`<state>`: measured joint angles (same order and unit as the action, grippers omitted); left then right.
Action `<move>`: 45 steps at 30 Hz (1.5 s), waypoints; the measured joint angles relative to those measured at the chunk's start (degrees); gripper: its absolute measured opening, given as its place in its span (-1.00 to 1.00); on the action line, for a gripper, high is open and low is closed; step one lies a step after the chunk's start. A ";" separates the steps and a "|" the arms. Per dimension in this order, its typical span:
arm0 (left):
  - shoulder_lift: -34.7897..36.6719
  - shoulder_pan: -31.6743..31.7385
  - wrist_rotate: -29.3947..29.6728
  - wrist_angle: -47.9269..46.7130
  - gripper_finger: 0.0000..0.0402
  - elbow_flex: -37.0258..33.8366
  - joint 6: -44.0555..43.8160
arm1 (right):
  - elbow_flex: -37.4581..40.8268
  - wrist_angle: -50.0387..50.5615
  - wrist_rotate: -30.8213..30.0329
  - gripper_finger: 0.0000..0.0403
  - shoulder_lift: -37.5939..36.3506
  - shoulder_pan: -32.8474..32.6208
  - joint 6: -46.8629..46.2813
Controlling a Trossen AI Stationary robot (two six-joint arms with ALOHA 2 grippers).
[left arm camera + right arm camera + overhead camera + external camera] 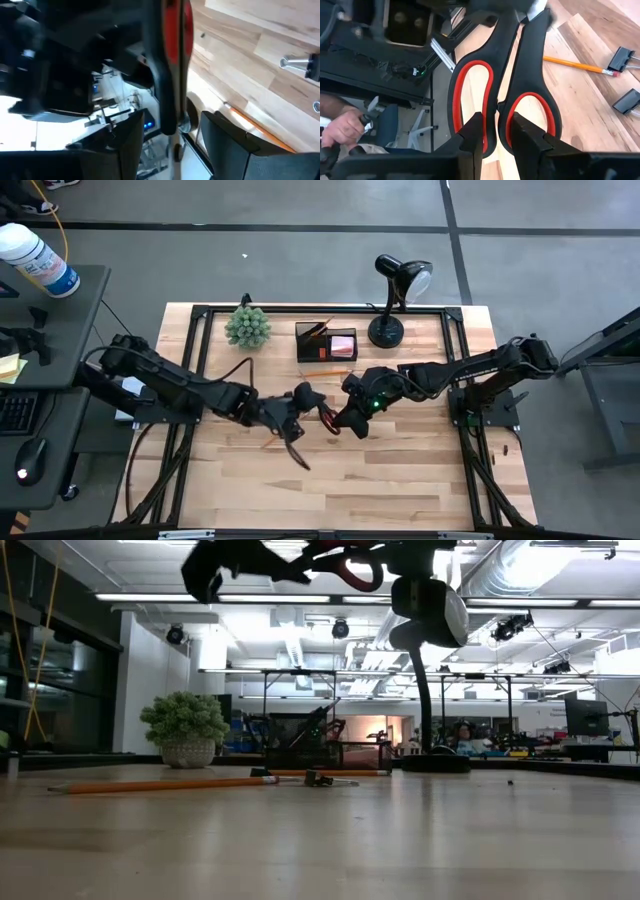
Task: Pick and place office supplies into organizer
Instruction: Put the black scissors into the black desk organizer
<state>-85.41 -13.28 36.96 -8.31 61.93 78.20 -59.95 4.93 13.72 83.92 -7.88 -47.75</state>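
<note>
The scissors (326, 418), black handles with red-lined loops (470, 95), hang in the air over the middle of the table, between both grippers. My right gripper (346, 420) is shut on their handles. Their blades point away from it to my left gripper (293, 423). My left gripper (170, 145) is open, one finger on each side of the scissors' thin edge (172, 100) near the pivot, with a gap on both sides. The black organizer (325, 342) stands toward the far edge, with a pink pad (343, 345) in it. An orange pencil (325, 370) lies in front of it. My right gripper pinches the scissors' two handles together where the loops meet (497, 112). One fingertip (474, 131) sits in one red-lined loop and the other (522, 129) in the other loop. The fingers lie along the scissors. The scissors are lifted clear of the table.
A green spiky plant (247, 327) and a black desk lamp (395, 290) stand along the far edge. Binder clips (622, 57) lie by the pencil (580, 65). A person's hand (340, 125) shows beyond the table. Bare wood lies on the near half (350, 490).
</note>
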 joint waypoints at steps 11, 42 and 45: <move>-0.21 3.52 -5.23 1.91 -0.08 0.00 -0.04 | 0.01 -0.09 0.11 -0.64 0.00 0.00 0.13; -2.57 4.28 -2.73 0.76 -0.97 -0.02 -5.75 | 0.01 -0.61 -0.07 -0.59 0.02 0.04 0.61; -2.57 4.28 -1.20 0.83 -0.94 -0.02 -8.13 | 0.01 -0.73 -0.30 -0.50 -0.45 0.13 1.63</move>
<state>-87.99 -8.99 35.76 -7.49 61.91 70.07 -59.94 4.20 13.42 83.47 -7.75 -46.12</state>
